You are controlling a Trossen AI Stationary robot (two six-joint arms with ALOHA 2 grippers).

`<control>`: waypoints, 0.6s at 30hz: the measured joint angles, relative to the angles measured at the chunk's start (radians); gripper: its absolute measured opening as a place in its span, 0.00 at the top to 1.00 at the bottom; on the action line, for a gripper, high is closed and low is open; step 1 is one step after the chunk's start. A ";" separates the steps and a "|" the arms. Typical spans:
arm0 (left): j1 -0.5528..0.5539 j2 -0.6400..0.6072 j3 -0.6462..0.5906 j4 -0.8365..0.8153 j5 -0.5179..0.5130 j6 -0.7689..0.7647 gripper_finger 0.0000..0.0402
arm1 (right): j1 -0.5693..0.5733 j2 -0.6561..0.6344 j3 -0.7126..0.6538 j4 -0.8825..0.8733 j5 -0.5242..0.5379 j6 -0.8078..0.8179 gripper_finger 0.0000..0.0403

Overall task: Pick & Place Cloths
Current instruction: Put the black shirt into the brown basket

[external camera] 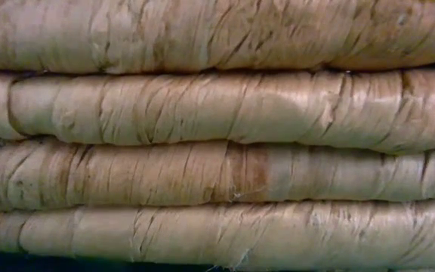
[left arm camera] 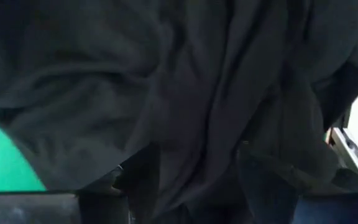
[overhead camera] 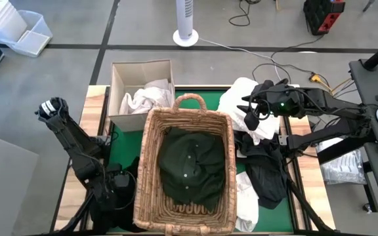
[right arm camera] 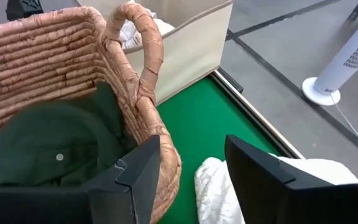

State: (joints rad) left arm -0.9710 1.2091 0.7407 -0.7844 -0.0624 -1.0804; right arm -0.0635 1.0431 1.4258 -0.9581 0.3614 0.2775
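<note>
A dark green cloth (overhead camera: 189, 164) lies in the wicker basket (overhead camera: 151, 151) at the middle of the green mat (right arm camera: 210, 118). White cloths (overhead camera: 146, 98) fill the cardboard box (overhead camera: 120, 72) at the far left. Right of the basket lie a white cloth (overhead camera: 238, 98) and a black cloth (overhead camera: 268, 174). My left gripper (overhead camera: 120, 187) points down at the basket's near left, open, with a dark cloth (left arm camera: 185, 93) close before its fingers. My right gripper (right arm camera: 188, 180) hangs open over the white cloth (right arm camera: 222, 186), nothing between its fingers. My left gripper stands right over the dark cloth's folds (left arm camera: 191, 162), coming from above. Its dark fingers merge with the cloth, so I cannot tell whether they touch it.
The basket's woven wall (external camera: 217, 136) fills the low view. Its handle (right arm camera: 143, 50) rises at the far side. Another white cloth (overhead camera: 247, 200) lies near the front right. A clear plastic bag (overhead camera: 343, 167) lies off the table's right; a white fan (overhead camera: 186, 26) stands beyond.
</note>
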 joint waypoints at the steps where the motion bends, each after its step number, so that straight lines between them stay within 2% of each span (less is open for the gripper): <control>1: 0.000 0.000 -0.014 0.022 0.001 -0.002 0.53 | 0.000 0.001 0.000 0.000 0.000 0.000 0.58; 7: 0.000 0.000 -0.105 0.179 0.000 -0.003 0.53 | 0.000 0.001 0.000 0.007 0.000 0.014 0.59; 18: 0.000 -0.003 -0.243 0.296 -0.019 -0.033 0.53 | 0.000 0.001 0.000 0.007 0.001 0.023 0.56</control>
State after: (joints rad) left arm -0.9710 1.2061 0.4976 -0.4888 -0.0813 -1.1131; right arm -0.0635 1.0439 1.4258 -0.9512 0.3622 0.3005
